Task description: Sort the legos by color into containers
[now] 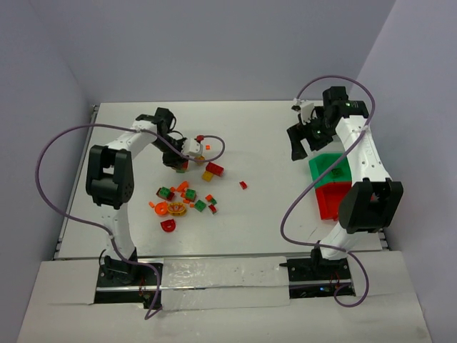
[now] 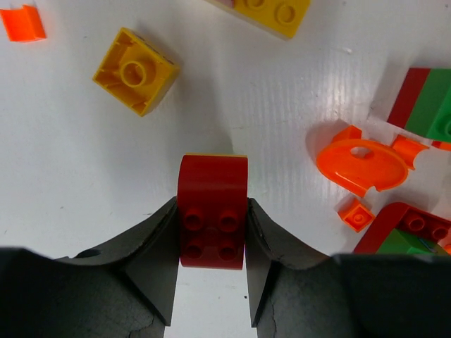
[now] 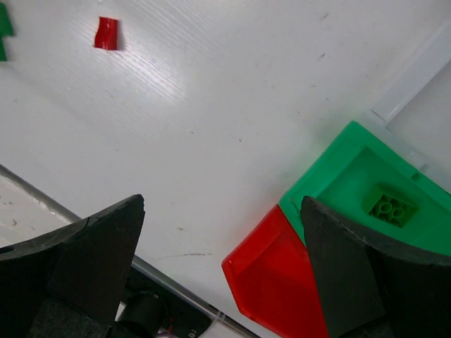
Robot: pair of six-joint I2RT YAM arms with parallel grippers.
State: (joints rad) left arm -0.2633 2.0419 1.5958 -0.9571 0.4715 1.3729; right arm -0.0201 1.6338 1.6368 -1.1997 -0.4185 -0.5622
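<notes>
My left gripper point(image 2: 211, 215) is shut on a red brick point(image 2: 213, 190) with four studs, held between both fingers over the white table; in the top view the gripper point(image 1: 178, 161) is at the far edge of the lego pile point(image 1: 187, 196). My right gripper point(image 3: 223, 211) is open and empty, beside the green bin point(image 3: 338, 165) and the red bin point(image 3: 282, 271); in the top view it point(image 1: 303, 146) is just beyond the green bin point(image 1: 327, 166) and the red bin point(image 1: 334, 199). A green brick point(image 3: 386, 209) lies in the green bin. The black bin is hidden.
Near the held brick lie a yellow brick point(image 2: 135, 70), an orange round piece point(image 2: 363, 163), a small orange bit point(image 2: 22, 22) and green and red pieces point(image 2: 433, 98). A lone small red piece point(image 1: 243, 185) lies mid-table. A white bin edge point(image 3: 416, 91) adjoins the green bin.
</notes>
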